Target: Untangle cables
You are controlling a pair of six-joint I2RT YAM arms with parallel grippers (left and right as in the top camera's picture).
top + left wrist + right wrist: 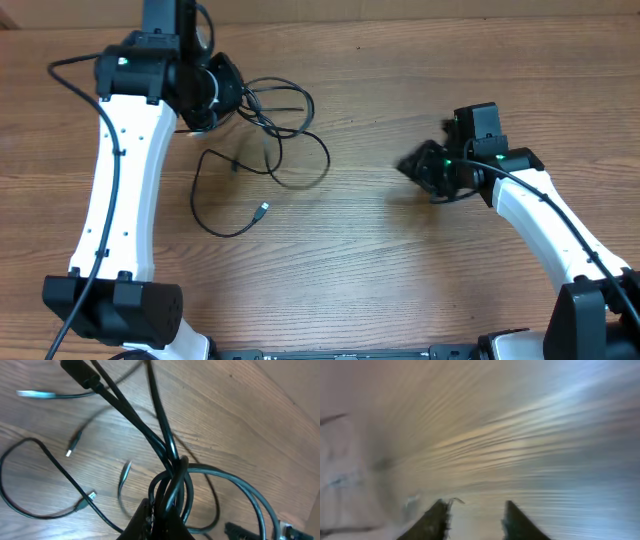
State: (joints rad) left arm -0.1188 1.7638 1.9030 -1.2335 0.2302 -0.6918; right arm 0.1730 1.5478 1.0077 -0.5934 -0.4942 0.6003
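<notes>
Several thin black cables (pixel 285 135) hang tangled from my left gripper above the wooden table at the upper left of centre, with a loose loop ending in a small USB plug (pixel 260 211). My left gripper (pixel 225 95) is shut on a bunch of the cables (pixel 170 467) at the tangle's left edge; the strands run up and away from the jaws (pixel 167 515) in the left wrist view. My right gripper (pixel 418 166) is open and empty, right of the tangle, with its fingertips (pixel 472 510) over bare wood in a blurred view.
A loose plug (pixel 72 447) and a USB plug (pixel 90 496) lie on the wood to the left of the held bunch in the left wrist view. Thicker black wires run along the left arm (pixel 115 200) and the right arm (pixel 545 215). The table's far edge (pixel 400 12) runs along the top.
</notes>
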